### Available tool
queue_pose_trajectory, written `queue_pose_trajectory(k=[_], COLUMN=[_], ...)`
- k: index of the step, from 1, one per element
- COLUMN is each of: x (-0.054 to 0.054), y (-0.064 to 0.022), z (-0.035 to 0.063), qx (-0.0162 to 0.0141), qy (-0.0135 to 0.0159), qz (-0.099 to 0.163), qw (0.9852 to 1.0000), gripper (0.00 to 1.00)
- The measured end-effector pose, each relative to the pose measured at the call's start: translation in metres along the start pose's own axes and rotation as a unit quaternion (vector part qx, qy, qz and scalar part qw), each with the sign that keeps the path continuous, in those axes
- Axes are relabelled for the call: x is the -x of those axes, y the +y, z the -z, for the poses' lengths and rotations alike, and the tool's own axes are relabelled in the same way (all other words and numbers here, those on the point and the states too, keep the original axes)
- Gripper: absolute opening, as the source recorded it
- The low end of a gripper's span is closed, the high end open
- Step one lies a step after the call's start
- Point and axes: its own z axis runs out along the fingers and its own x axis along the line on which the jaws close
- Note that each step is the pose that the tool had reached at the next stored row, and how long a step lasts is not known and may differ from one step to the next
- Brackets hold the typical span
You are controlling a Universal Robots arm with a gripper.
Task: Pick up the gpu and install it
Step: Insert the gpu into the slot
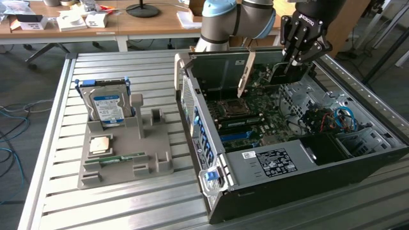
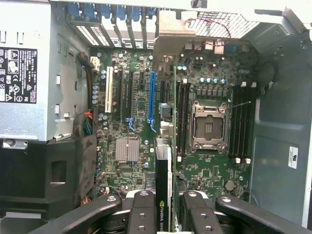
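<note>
My gripper (image 1: 295, 61) hangs over the far end of the open computer case (image 1: 383, 143), shut on the top edge of the gpu (image 1: 278, 76). The gpu is a dark card with a tan-silver bracket (image 1: 245, 72) at the end toward the case's rear wall. It stands on edge above the motherboard (image 1: 255, 120). In the wrist view the gpu (image 2: 163, 185) runs edge-on between my two fingers (image 2: 141, 214), and my gripper (image 2: 165, 217) sits over the board. The card lies parallel to the long blue slot (image 2: 151, 102) and a little to its socket side. I cannot tell whether it touches the board.
On the slatted table, at the exterior view's left, a grey holder (image 1: 150, 158) carries a silver hard drive (image 1: 108, 108), a processor chip (image 1: 101, 143) and a green memory stick (image 1: 115, 159). Inside the case are the power supply (image 1: 275, 160), the open processor socket (image 2: 209, 126) and cables (image 1: 342, 117).
</note>
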Motion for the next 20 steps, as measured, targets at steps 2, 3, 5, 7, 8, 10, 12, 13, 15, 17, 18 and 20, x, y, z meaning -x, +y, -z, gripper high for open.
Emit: queue_pose_trajectory(k=[2,3,5,7,8,10,12,13,15,17,18,20], x=[0.000,0.000,0.000,0.000,0.000,0.000,-0.001,-0.001,-0.001,-0.001,-0.001,-0.001], y=[0.0000,0.0000,-0.0002,-0.0002,-0.0002,-0.0002,-0.0006,-0.0006,-0.0006,-0.0006,-0.0006,-0.0006], z=[0.0000,0.0000,-0.0093,-0.0096,-0.0097,-0.0097,-0.0285,-0.0285,-0.0285,-0.0285,-0.0285,-0.0292], qx=[0.0000,0.0000,0.0000,0.0000,0.0000,0.0000,0.0000,0.0000,0.0000,0.0000,0.0000,0.0000], qy=[0.0000,0.0000,0.0000,0.0000,0.0000,-0.0001,0.0000,0.0000,-0.0001,-0.0001,0.0000,-0.0001], qz=[0.000,0.000,0.000,0.000,0.000,0.000,0.000,0.000,0.000,0.000,0.000,0.000], qw=[1.0000,1.0000,1.0000,1.0000,1.0000,1.0000,1.0000,1.0000,1.0000,1.0000,1.0000,1.0000], gripper=[0.26,0.26,0.26,0.26,0.26,0.26,0.26,0.26,0.26,0.26,0.26,0.26])
